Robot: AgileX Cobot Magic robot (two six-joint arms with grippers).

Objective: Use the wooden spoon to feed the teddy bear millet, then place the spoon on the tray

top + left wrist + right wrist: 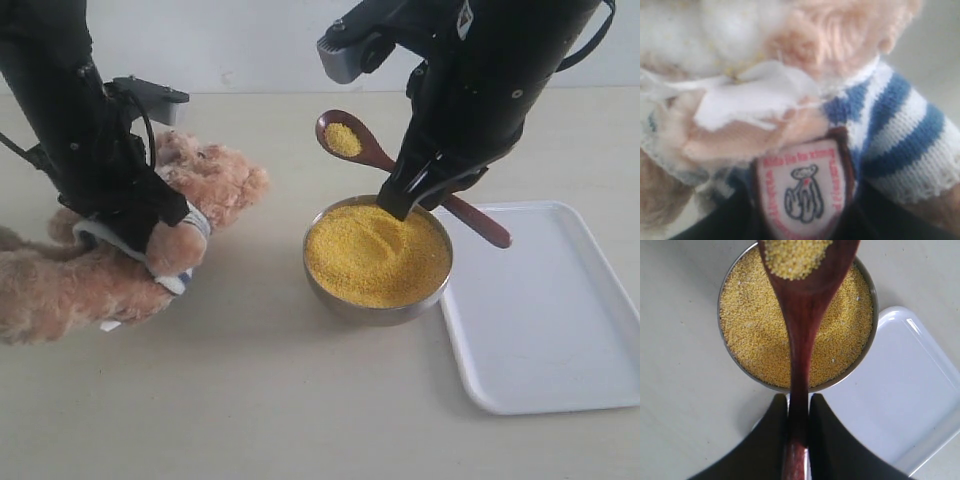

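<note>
Closest in there was only bare beige desk (250, 400). Then came the metal bowl (375, 312), piled with the millet (375, 255), bright yellow with a dent scooped out of the top. The tray (560, 330) lay flat right up against the bowl on the right arm's side; whether the rims actually touched, couldn't tell.

Over the bowl, the right hand (420, 195) had its two fingers (830, 445) pinched narrow on the wooden spoon (378, 158), gripping the slim handle partway along. The spoon was up in the air, clear of the bowl and roughly level, with a little heap of millet sitting in its scoop. The scoop end hung over the bowl's far rim, and the butt of the handle poked out the other way, over the tray's far edge.

On the opposite side of the bowl from the tray, a bit apart from it, was the teddy bear (200, 185), head propped up and facing the bowl, legs stretched away from it. The left hand (140, 220) was clamped on its chest, over the striped shirt (900, 130). The left wrist view was blurry and mostly fur, but the chest badge (802, 192) showed, with dark bits of the hand on either side of it.
</note>
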